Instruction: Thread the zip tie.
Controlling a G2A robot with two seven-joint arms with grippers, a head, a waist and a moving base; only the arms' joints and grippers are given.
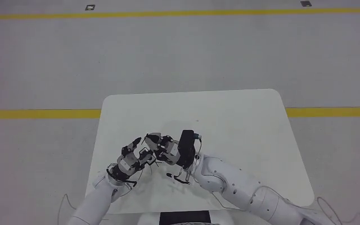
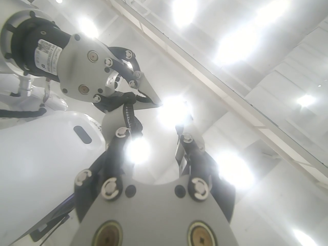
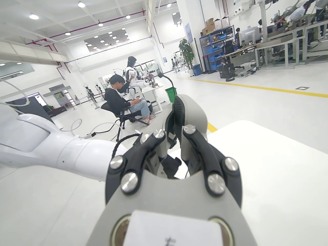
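Note:
A thin black zip tie (image 3: 167,81) curves up out of my right gripper (image 3: 176,103), whose fingers are pressed together on its lower end. Its small head is at the free end. In the top view both grippers meet over the front left part of the white table (image 1: 236,118). My right gripper (image 1: 153,139) points left, and my left gripper (image 1: 143,153) stands just below it, pointing up. In the left wrist view my left gripper (image 2: 156,121) has its fingers apart, and bright ceiling glare hides the gap. The right gripper's (image 2: 153,102) closed tip is right above those fingers.
The white table (image 3: 256,154) stretches bare to the right and far side of the grippers. Its front edge lies close under both arms. Grey floor with yellow lines surrounds it.

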